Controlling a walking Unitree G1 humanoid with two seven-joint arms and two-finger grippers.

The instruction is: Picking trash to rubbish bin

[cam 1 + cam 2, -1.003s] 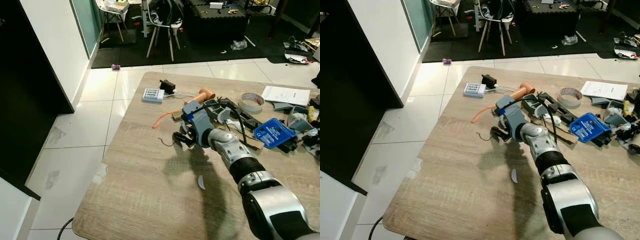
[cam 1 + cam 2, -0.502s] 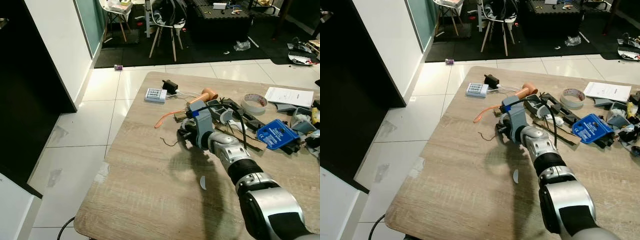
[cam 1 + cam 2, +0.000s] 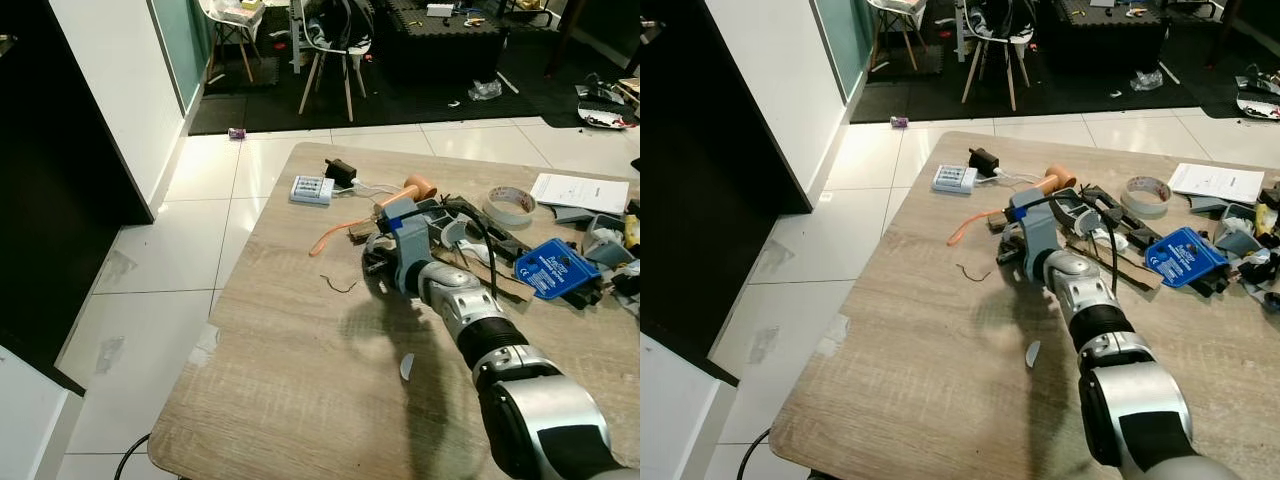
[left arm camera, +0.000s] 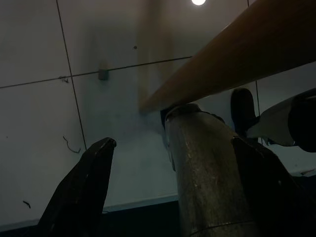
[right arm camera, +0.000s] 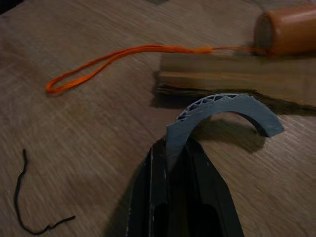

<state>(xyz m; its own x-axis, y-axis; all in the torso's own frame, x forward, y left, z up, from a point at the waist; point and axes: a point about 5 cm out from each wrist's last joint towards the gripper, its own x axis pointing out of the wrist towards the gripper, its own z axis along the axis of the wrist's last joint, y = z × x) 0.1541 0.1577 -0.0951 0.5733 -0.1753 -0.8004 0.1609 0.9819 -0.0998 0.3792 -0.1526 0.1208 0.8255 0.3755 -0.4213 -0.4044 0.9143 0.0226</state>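
a home workroom: cluttered wooden table (image 3: pixel 300 400), tape roll (image 3: pixel 507 205), tiled floor (image 3: pixel 170 270).

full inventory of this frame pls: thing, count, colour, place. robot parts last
wooden table: 1, light oak, under the right arm
grey curved plastic scrap: 1, blue-grey, pinched in the right pincer
black wire bit: 1, black, on the table to the robot's left of the pincer
orange cord loop: 1, orange, tied to the orange-handled tool
orange-handled tool: 1, beyond the pincer
battery charger: 1, white, far left of the table
tape roll: 1, beige, far right
blue packet: 1, right edge clutter
white paper: 1, far right corner
white sliver: 1, beside the forearm
chairs: 2, on the dark mat beyond
right pincer: shut on the scrap
left pincer: open, below the table edge
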